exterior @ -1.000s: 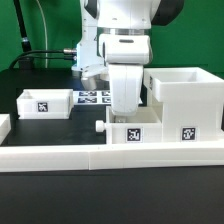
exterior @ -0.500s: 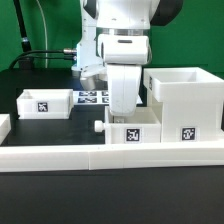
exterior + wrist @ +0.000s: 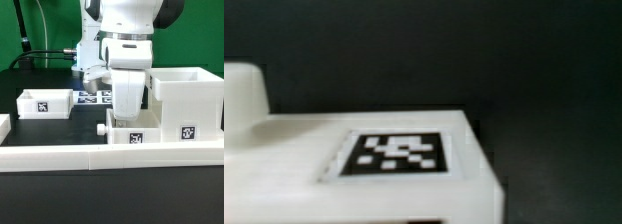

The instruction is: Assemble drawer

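Note:
A small white tray (image 3: 128, 134) with a round knob (image 3: 101, 130) and a square tag sits behind the long rail, close beside the large cubic casing (image 3: 186, 100) on the exterior view's right. My gripper (image 3: 127, 119) comes straight down into this tray and is closed on its wall; the fingertips are hidden by the tray. The wrist view shows the tray's tagged wall (image 3: 399, 154) very close, with the knob (image 3: 239, 90) at the side. A second tray (image 3: 45, 102) stands apart on the exterior view's left.
The long low white rail (image 3: 70, 156) runs across the front. The marker board (image 3: 96, 97) lies flat behind, between the left tray and the arm. A small white part (image 3: 3, 125) shows at the left edge. Cables run at the back left.
The gripper and the tray it holds have shifted slightly toward the exterior view's right and a little lower, closer to the casing. The casing has also shifted slightly; nothing else has moved.

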Controlling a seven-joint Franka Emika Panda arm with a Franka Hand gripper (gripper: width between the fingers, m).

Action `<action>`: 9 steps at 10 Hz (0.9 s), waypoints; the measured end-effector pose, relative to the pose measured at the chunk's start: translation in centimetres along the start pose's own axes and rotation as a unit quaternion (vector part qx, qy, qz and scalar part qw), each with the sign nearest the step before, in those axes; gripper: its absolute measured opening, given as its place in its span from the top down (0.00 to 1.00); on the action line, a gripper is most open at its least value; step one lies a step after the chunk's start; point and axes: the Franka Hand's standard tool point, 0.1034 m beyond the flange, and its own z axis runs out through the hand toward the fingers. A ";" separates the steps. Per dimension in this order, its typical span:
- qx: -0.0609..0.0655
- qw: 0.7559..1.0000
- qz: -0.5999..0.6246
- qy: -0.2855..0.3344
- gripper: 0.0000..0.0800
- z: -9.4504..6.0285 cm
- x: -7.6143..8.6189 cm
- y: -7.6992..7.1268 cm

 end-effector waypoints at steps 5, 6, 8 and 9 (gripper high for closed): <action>-0.001 1.000 -0.011 0.000 0.95 0.0 0.8 0.0; -0.001 1.000 -0.009 0.000 0.95 0.0 0.7 0.0; -0.001 1.000 -0.007 0.000 0.95 0.1 0.5 0.0; -0.001 1.000 -0.005 0.000 0.84 0.0 0.6 0.0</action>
